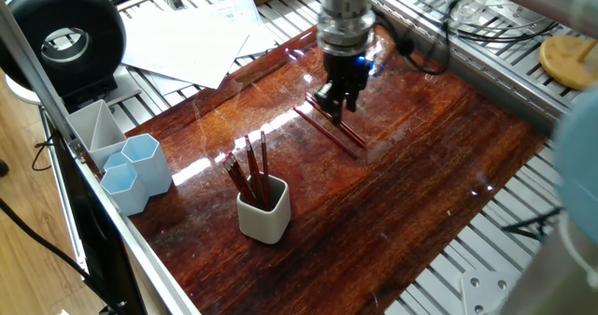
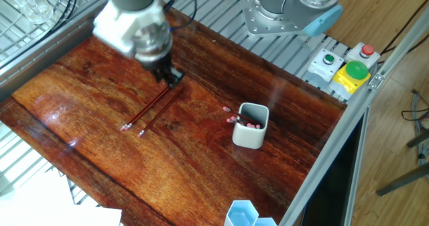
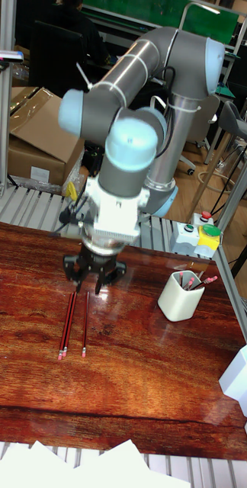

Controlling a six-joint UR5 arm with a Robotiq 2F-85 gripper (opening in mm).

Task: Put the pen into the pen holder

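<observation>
Three dark red pens (image 1: 329,135) with pink ends lie side by side on the glossy wooden board (image 1: 420,165); they also show as the pens (image 2: 144,111) and the pens (image 3: 85,324). My gripper (image 1: 335,102) points down right over their far ends, fingers spread, holding nothing; it is the gripper (image 2: 167,76) and gripper (image 3: 91,287) too. The off-white pen holder (image 1: 263,217) stands near the board's front edge with several pens upright in it, well apart from my gripper. It is the pen holder (image 2: 251,129) and the pen holder (image 3: 180,297).
Two pale blue hexagonal cups (image 1: 138,170) and a grey compartment tray (image 1: 93,123) stand at the board's left edge. Loose papers (image 1: 196,35) lie behind the board. A button box (image 2: 348,68) sits on the frame beside the arm's base (image 2: 288,8).
</observation>
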